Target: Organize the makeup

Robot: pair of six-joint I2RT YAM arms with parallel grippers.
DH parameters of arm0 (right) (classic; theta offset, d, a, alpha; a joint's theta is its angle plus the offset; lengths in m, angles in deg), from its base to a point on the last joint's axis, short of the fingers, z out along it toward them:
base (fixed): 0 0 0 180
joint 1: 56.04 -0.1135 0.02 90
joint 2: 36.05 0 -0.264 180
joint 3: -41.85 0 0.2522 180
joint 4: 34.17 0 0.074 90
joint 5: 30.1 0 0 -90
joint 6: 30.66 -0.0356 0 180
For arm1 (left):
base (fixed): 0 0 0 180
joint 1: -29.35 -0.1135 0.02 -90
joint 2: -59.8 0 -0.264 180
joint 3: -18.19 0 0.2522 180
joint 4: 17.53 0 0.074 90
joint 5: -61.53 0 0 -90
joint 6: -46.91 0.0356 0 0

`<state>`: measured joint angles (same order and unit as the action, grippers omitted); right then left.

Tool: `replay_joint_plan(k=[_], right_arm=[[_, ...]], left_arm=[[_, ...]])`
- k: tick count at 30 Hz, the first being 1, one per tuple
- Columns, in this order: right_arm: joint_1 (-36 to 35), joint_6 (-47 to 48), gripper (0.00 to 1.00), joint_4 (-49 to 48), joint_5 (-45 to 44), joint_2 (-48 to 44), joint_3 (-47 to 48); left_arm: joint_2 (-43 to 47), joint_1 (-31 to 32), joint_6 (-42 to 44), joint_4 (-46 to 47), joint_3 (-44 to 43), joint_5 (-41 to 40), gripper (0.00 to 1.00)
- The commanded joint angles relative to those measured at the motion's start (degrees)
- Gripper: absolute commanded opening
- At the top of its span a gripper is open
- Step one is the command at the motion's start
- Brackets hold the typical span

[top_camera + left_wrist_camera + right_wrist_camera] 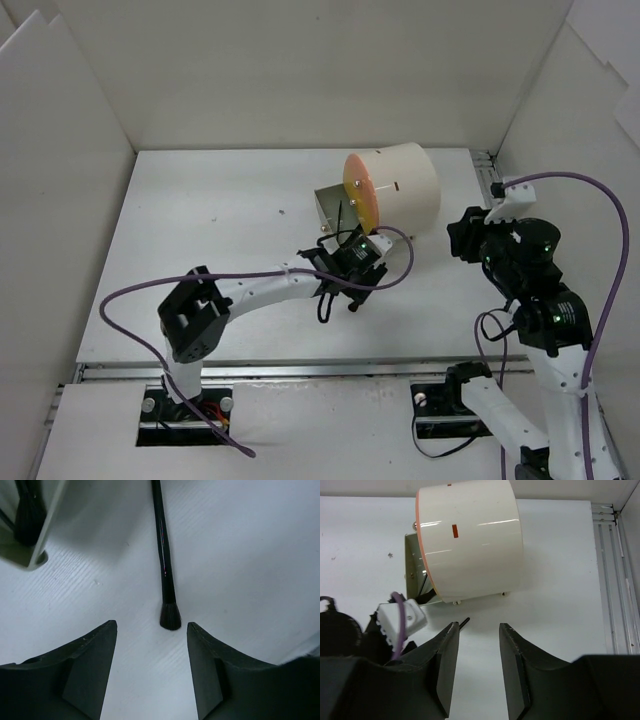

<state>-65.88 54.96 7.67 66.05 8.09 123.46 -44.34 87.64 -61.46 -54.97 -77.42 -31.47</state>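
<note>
A thin black brush [165,555] lies on the white table with its bristle tip just ahead of my left gripper [152,630]. That gripper is open and empty, low over the table, its fingers either side of the bristle end. In the top view the left gripper [352,268] sits just in front of the open drawer [338,208]. Another dark brush [24,520] lies inside that drawer. The handle end of the black brush [465,621] shows in the right wrist view. My right gripper [477,630] is open and empty, to the right of the cylinder [470,238]. Other makeup is out of view.
The big cream cylinder [395,185] with an orange face lies on its side at the table's back right; it also shows in the right wrist view [470,540]. Its metal drawer corner [35,555] is at the left gripper's upper left. White walls enclose the table.
</note>
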Motion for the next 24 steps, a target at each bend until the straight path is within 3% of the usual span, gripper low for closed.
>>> replay_joint_plan(k=[1, 11, 17, 23, 24], right_arm=[[-0.2, -0.4, 0.36, -3.2, -2.0, -1.3, -0.5], [-0.1, -0.5, 0.39, -0.3, -3.8, -4.6, -0.2], [-0.1, -0.3, 0.4, 0.6, -4.6, -5.3, 0.1], [0.0, -0.1, 0.4, 0.7, -4.8, -4.9, 0.2], [-0.1, -0.1, 0.4, 0.6, -4.7, -4.9, 0.1]], left_arm=[[-4.3, 1.6, 4.5, 0.2, -5.9, -5.8, 0.53], [-15.1, 3.2, 6.1, -0.4, -14.3, -5.7, 0.51], [-19.8, 3.2, 5.7, -3.0, -16.7, -6.2, 0.43], [-21.5, 3.2, 4.4, -5.4, -15.7, -4.8, 0.15], [-21.1, 3.2, 4.4, -5.6, -15.4, -4.2, 0.05]])
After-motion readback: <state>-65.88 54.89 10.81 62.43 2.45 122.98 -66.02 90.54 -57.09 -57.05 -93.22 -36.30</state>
